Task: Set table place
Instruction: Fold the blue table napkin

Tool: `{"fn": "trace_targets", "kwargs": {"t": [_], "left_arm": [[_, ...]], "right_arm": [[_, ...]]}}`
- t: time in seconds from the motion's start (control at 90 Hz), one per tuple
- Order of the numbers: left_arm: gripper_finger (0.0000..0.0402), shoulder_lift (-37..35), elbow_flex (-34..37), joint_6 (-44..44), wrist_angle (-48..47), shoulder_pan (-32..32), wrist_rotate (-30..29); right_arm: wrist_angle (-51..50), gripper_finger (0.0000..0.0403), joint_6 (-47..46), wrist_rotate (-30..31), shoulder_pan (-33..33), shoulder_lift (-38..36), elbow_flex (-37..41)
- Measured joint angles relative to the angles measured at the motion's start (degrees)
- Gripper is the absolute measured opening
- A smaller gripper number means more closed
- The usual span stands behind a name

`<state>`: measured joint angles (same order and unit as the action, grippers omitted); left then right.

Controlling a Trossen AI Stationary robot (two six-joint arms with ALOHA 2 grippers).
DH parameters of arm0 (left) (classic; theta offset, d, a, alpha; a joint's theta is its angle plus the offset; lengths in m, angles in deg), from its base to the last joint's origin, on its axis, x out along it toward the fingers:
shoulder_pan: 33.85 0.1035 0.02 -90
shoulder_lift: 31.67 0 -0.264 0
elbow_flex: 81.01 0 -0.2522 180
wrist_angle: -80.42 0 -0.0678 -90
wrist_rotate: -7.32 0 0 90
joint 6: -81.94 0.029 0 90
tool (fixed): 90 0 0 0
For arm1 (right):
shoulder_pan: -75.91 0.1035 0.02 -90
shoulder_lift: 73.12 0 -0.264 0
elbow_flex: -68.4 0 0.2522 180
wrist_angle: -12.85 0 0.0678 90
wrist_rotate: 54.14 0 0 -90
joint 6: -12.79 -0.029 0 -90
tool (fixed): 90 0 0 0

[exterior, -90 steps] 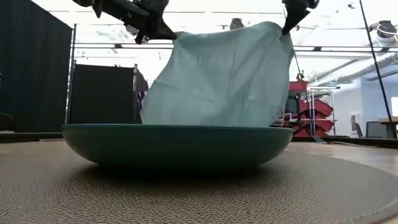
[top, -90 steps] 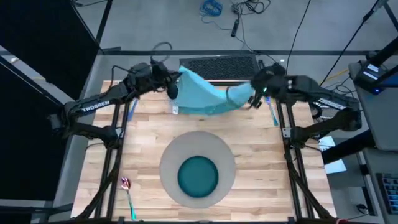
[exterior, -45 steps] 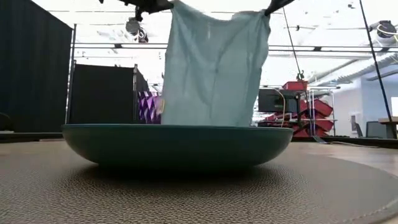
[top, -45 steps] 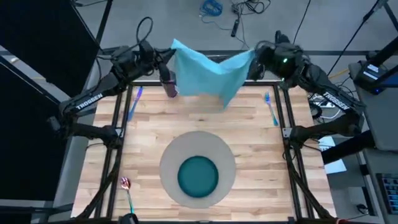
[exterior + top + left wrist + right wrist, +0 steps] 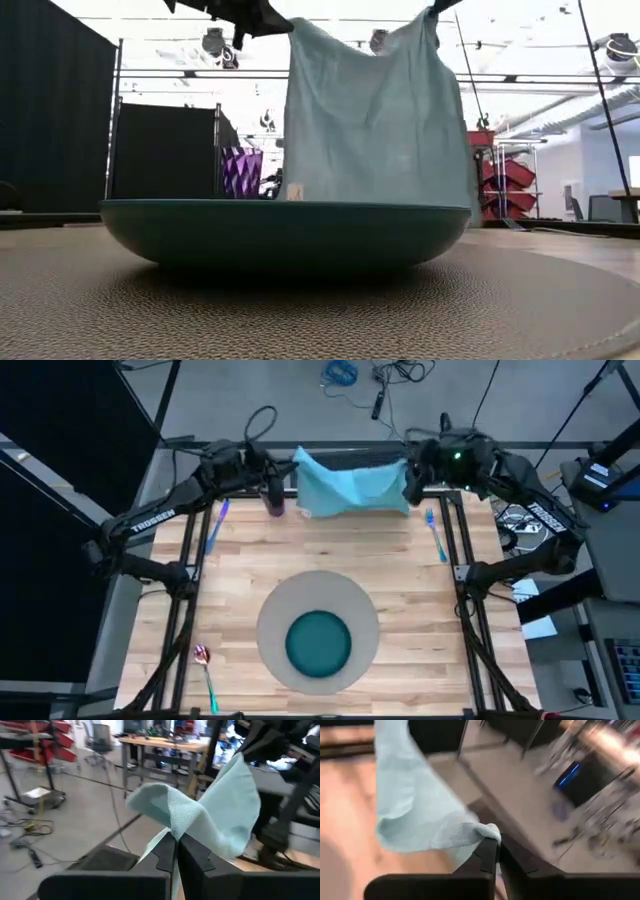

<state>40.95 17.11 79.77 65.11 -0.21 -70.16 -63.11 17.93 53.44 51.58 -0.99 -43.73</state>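
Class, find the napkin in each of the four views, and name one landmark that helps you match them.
High view: napkin at the table's far edge, strung between both grippers.
Low view: hanging behind the plate.
Left wrist view: corner pinched in the left gripper.
Right wrist view: corner pinched in the right gripper.
Landmark: purple cup.

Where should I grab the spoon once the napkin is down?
Grip the spoon mid-handle, coming straight down from above with the jaws across the handle. It lies flat near the table's front-left corner, bowl pointing away from the front edge; the thin green handle is the only narrow, straight part to pinch.
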Motion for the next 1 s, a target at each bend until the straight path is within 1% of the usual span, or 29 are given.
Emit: {"fn": "trace_targets", "kwargs": {"t": [0.156, 0.3, 0.356, 0.444, 0.522, 0.611, 0.689, 0.789, 0.922, 1.0], "left_arm": [[0.0000, 0.0, 0.0, 0.1, -2.8, -4.0, 0.5], [0.0000, -0.5, 0.0, 1.2, -9.2, -8.7, 0.5], [0.0000, -0.5, 0.0, 1.5, -12.6, -10.9, -1.4], [0.0000, -0.4, 0.0, 2.8, -17.3, -14.5, -4.4], [0.0000, -0.4, 0.0, 2.9, -19.3, -17.5, -6.5], [0.0000, -0.4, 0.0, 2.3, -20.7, -20.7, -7.8], [0.0000, -0.5, 0.1, 1.4, -23.0, -23.7, -10.1], [0.0000, -0.5, 0.2, 0.7, -26.1, -26.7, -13.2], [0.0000, -0.5, 1.0, -1.6, -26.4, -29.9, -16.7], [0.0000, -0.6, 1.0, -2.0, -26.4, -31.3, -17.6]], "right_arm": [[-2.7, 0.0000, -6.4, 0.1, 7.2, 0.6, 1.1], [-8.1, 0.0000, -14.4, 0.2, 13.4, 0.5, 3.8], [-10.7, 0.0000, -17.5, 0.6, 15.8, 0.4, 5.7], [-15.2, 0.0000, -22.7, 3.6, 19.4, 0.3, 8.5], [-18.2, 0.0000, -26.7, 4.6, 21.8, -0.5, 10.3], [-18.7, 0.0000, -30.2, 4.7, 24.7, -1.6, 11.3], [-18.2, 0.0000, -31.4, 5.2, 27.2, -2.3, 11.3], [-16.2, 0.0000, -31.6, 5.7, 29.0, -3.9, 11.3], [-15.1, 0.0000, -31.5, 6.4, 30.8, -5.1, 11.3], [-14.6, 0.0000, -31.5, 6.3, 31.1, -5.7, 11.3]]}}
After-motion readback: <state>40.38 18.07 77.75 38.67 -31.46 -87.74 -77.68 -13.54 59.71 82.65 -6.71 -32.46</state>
